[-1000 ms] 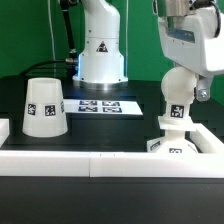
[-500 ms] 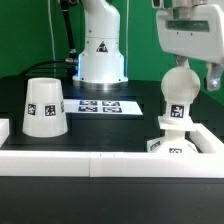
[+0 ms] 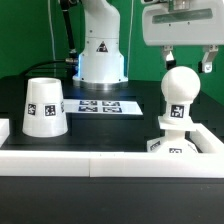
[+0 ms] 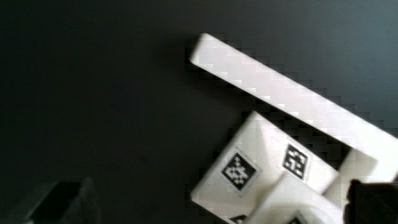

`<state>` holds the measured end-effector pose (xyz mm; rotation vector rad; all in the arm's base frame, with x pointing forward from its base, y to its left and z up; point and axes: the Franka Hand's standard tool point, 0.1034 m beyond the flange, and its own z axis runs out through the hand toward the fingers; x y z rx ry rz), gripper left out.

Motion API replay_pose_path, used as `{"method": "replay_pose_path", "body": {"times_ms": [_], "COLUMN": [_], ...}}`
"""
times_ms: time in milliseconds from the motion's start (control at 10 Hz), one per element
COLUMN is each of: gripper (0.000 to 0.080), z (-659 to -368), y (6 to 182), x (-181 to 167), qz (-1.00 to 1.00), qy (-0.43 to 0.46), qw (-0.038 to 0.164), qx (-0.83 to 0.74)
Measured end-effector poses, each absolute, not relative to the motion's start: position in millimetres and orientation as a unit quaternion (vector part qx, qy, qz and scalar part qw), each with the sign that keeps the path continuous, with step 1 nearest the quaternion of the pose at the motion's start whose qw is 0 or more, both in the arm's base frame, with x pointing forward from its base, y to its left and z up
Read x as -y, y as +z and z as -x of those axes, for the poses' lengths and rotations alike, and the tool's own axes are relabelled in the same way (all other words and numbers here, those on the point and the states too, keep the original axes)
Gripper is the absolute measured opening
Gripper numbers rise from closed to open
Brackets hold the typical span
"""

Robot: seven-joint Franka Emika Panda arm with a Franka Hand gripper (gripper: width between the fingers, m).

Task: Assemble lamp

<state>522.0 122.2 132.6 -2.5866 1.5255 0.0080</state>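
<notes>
The white ball bulb (image 3: 178, 90) stands upright on the low blocky base (image 3: 172, 143) at the exterior view's right, close to the front rail. My gripper (image 3: 186, 62) is open and empty behind the bulb, clear of it and touching nothing. The cup-like shade (image 3: 44, 107) stands mouth down at the exterior view's left, far from the gripper. In the wrist view a tagged white lamp part (image 4: 267, 172) shows between my open gripper's dark fingertips (image 4: 57, 200).
The marker board (image 3: 100, 104) lies flat in the middle of the black table, before the robot's pedestal (image 3: 100, 55). A long white rail (image 3: 90, 160) edges the front; it also shows in the wrist view (image 4: 285, 85). Another rail (image 3: 208, 134) edges the right.
My gripper was around the bulb one second ago. It has let go, opened and moved mostly back and slightly up, to behind the bulb. The bulb stays on the base.
</notes>
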Motion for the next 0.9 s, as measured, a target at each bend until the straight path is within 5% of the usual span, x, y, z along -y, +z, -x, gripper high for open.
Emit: {"method": "replay_pose_path", "body": {"times_ms": [200,500,900], "gripper": [0.0699,0.0699,0.0699], "z": [-522,-511,-503], "y": [131.0,126.5,113.8], "x": [-122,-106,-41], "qz": [0.867,0.961,0.979], "qy": [0.002,-0.016,-0.005], "qw": [0.066,0.028,0.025], "qx": [-0.494,-0.273,-0.200]}}
